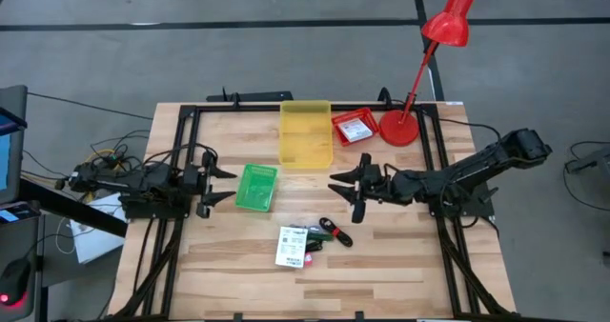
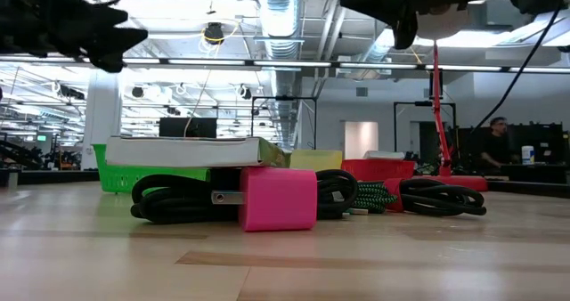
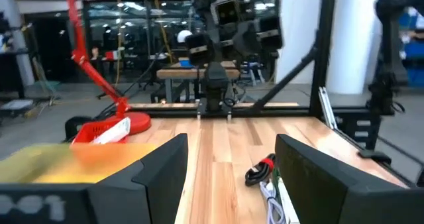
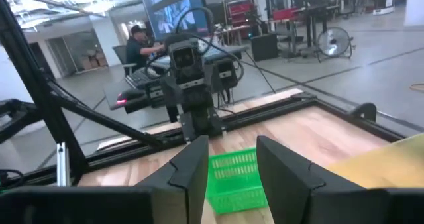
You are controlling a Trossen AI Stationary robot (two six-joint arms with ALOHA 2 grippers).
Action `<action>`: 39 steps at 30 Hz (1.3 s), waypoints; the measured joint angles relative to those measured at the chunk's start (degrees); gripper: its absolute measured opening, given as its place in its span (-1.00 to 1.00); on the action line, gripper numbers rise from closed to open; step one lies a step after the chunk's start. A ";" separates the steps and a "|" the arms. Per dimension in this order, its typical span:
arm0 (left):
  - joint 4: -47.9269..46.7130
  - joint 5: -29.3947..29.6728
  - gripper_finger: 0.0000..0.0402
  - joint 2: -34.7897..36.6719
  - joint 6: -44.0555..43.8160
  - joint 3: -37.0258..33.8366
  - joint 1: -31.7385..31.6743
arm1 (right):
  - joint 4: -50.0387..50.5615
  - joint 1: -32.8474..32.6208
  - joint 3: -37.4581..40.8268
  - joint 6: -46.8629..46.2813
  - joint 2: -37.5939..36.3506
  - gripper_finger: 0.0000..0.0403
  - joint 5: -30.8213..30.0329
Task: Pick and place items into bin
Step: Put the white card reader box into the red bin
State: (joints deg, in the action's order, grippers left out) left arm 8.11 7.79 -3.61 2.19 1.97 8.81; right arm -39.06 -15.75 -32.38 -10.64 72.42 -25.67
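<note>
The items lie in a small heap near the table's near middle: a flat white packet [image 1: 292, 246] with dark print, and beside it slim black, red and green cords or tools [image 1: 329, 232]. The low view shows a pink block [image 2: 277, 199] in front, black coiled cords [image 2: 174, 199] and the white packet [image 2: 191, 151] resting on top. My left gripper [image 1: 221, 185] hovers open above the table's left part, beside the green bin [image 1: 257, 187]. My right gripper [image 1: 345, 191] hovers open above the middle, just far-right of the heap. Neither holds anything.
A yellow bin [image 1: 305, 131] stands at the far middle, with a red tray [image 1: 355, 127] holding a packet beside it and a red desk lamp [image 1: 400, 127] at the far right. A black frame [image 1: 181, 170] borders the table. Bare wood lies along the near edge.
</note>
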 joint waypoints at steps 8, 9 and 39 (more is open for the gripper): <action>4.03 2.49 0.10 -13.72 9.51 3.01 5.45 | 1.21 -0.01 0.00 -0.96 0.00 -0.40 0.02; 3.92 3.65 0.10 -15.61 10.38 3.83 6.15 | 1.19 -0.05 0.00 -0.96 0.00 -0.40 0.04; 1.15 22.67 0.10 -60.27 14.48 23.66 26.65 | 3.07 -6.72 0.00 2.74 0.00 -0.40 -3.61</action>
State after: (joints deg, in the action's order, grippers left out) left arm 9.26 30.46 -63.88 16.67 25.63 35.46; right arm -35.99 -22.46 -32.38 -7.90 72.42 -29.28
